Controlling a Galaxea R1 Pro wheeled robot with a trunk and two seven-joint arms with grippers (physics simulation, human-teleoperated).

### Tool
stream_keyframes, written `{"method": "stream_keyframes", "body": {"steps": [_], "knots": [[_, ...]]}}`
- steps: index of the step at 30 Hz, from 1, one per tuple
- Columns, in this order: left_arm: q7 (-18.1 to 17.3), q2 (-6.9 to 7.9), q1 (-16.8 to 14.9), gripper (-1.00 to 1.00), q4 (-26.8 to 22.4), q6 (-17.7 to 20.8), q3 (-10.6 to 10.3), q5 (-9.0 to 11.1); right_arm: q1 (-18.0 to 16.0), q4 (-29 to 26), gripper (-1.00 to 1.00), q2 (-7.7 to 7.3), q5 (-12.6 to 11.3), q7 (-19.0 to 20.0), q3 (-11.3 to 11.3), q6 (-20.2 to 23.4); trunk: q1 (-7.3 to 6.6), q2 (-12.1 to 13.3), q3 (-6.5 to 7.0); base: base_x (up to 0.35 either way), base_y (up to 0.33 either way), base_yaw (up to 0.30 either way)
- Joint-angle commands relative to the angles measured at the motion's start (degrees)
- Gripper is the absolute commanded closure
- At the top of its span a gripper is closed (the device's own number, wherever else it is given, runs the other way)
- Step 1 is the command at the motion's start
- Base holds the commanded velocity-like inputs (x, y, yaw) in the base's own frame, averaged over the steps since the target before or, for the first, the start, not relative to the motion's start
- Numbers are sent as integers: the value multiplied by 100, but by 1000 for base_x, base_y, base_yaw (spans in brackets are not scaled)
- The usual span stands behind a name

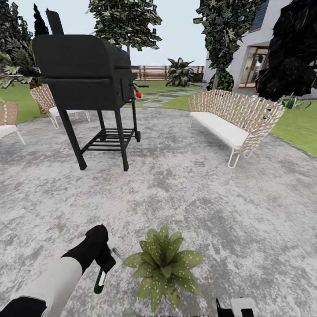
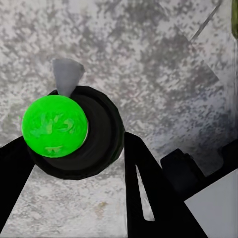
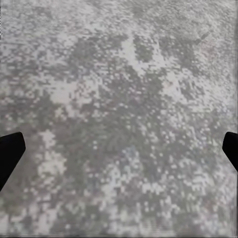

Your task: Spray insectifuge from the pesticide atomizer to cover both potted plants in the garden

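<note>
Leaves of the potted plant [image 1: 164, 264] hide its little pot, so the pot cannot be seen from the head view. The right gripper [image 1: 235, 308] is cut off by the near edge there. In the right wrist view only its two dark fingertips [image 3: 10, 151] peek in at the sides, far apart with bare patio [image 3: 119, 119] between them, so those jaws are spread wide.

The left gripper [image 1: 102, 259] holds the pesticide atomizer [image 1: 100, 281] near the robot, just left of the plant. The bottle hangs down from the black hand, and its top end is hidden by that hand. In the left wrist view the bottle [image 2: 54, 126] is seen end-on as a bright green round spot in a dark ring, sitting between the two black fingers [image 2: 148, 198], with a pale grey piece sticking out. The jaws pinch it.

Farther off on the grey patio stands a big black grill [image 1: 86, 79] to the left. A wicker bench [image 1: 233, 119] with a white cushion stands to the right. More wicker chairs [image 1: 48, 103] sit at the far left. Behind are lawn [image 1: 299, 127], trees, a wooden fence [image 1: 152, 71] and a house [image 1: 259, 53]. Nothing stands between the bottle and the plant.
</note>
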Motion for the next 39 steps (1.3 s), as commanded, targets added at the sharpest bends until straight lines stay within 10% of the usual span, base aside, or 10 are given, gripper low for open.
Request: {"method": "stream_keyframes", "body": {"steps": [1,30,39], "knots": [[-60,1,-4,100,-12,19,-22,-49,-2,6,-100,1,64,-32,-25,-15,-3,-2,-4,-180,-222,241],[-52,-156,-4,100,-25,36,-57,-49,-2,1,-100,9,53,-32,-25,-15,-3,-2,67,-122,-246,217],[-55,-213,-109,100,-145,26,-59,-36,-36,-155,-100,210,47,-10,2,-102,-3,-3,67,0,0,0]]}}
